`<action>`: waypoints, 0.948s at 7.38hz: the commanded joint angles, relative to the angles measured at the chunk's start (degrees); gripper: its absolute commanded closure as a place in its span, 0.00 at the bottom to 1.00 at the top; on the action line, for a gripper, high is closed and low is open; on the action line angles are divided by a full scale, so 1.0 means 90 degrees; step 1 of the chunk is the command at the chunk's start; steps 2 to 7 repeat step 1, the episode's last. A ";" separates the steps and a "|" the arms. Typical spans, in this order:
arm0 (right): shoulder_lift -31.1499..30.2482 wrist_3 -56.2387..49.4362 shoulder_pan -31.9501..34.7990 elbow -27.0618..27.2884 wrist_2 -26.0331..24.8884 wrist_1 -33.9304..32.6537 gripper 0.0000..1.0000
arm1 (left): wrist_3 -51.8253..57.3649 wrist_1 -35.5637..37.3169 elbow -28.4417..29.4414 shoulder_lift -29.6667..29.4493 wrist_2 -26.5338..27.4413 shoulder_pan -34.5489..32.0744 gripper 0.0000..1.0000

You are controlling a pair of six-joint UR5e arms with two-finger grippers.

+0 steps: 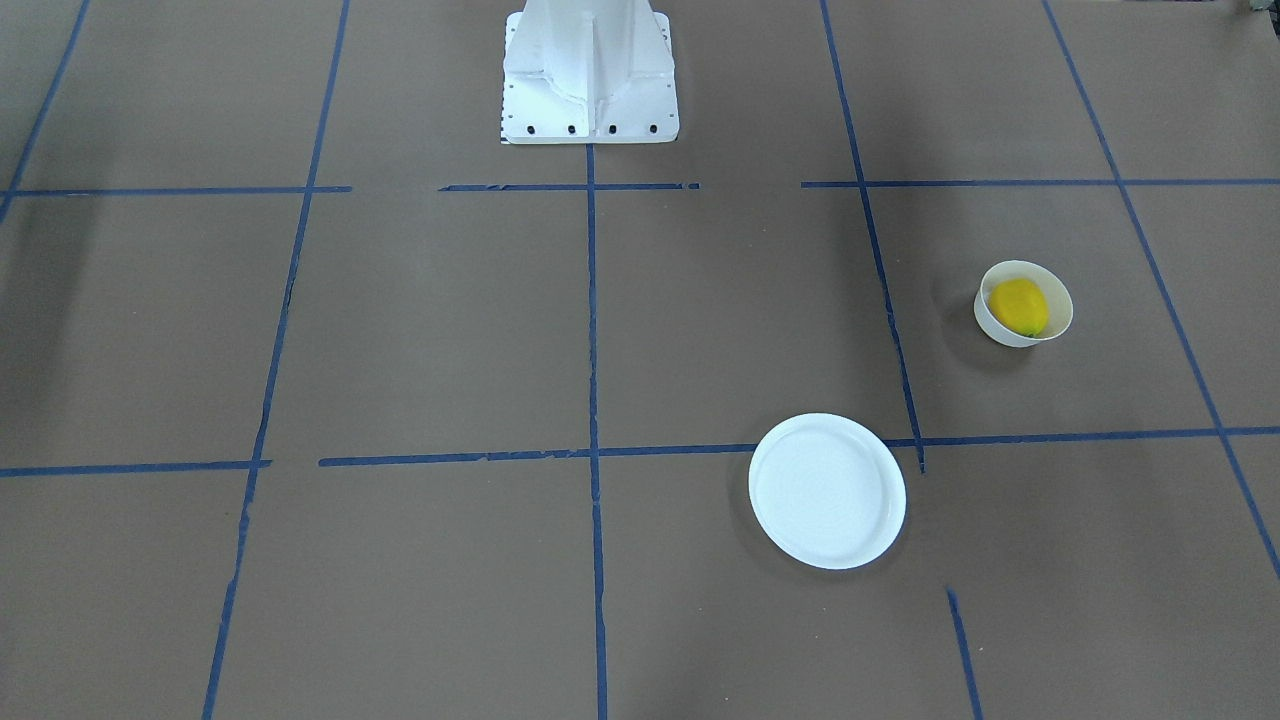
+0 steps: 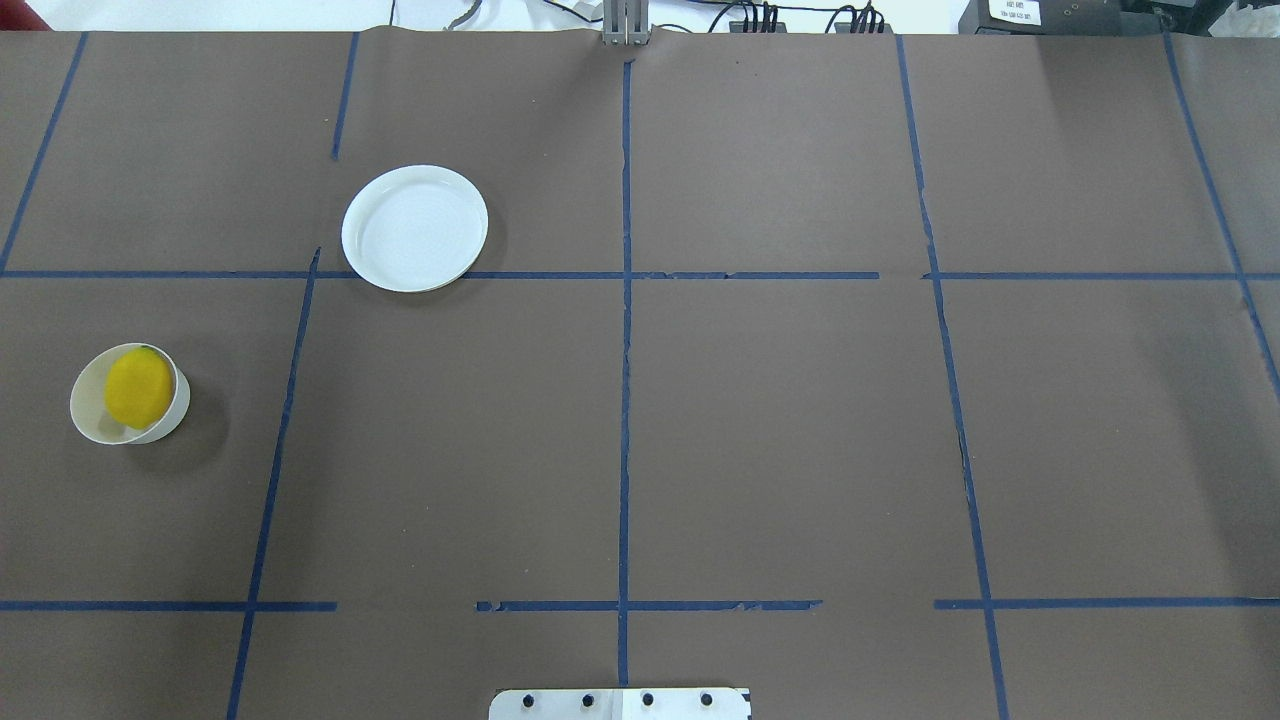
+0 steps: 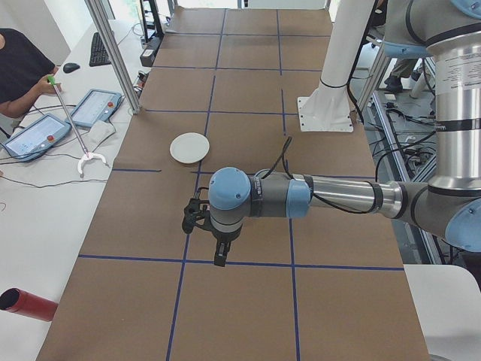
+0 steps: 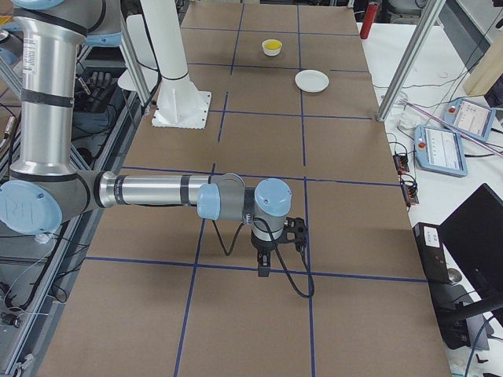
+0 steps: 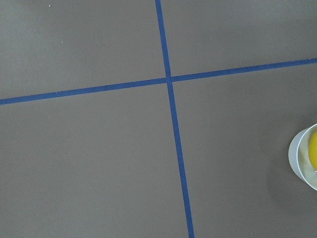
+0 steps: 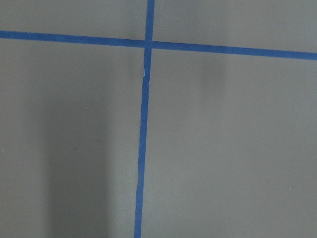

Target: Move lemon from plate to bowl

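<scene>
The lemon lies in the bowl, middle left of the overhead frame.
The plate is up and right of it on the bench; if my left jaws and right jaws are apart, I cannot tell.

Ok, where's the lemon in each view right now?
Front-facing: lemon inside the bowl, right of centre.
Overhead: far left, in the bowl.
Exterior left: not visible.
Exterior right: top, near centre.
Left wrist: yellow sliver at the right edge.
Right wrist: not in it.
Landmark: the empty plate, seen in all four exterior views.
</scene>
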 commanded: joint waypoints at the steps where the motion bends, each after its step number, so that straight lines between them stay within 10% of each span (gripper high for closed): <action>1: 0.0000 0.0000 0.0000 0.0000 0.0000 0.0000 0.00 | 0.0004 0.0000 0.0003 -0.0026 0.0004 0.0000 0.00; 7: 0.0000 0.0000 0.0000 0.0000 0.0000 0.0000 0.00 | 0.0004 0.0000 0.0003 -0.0026 0.0004 0.0000 0.00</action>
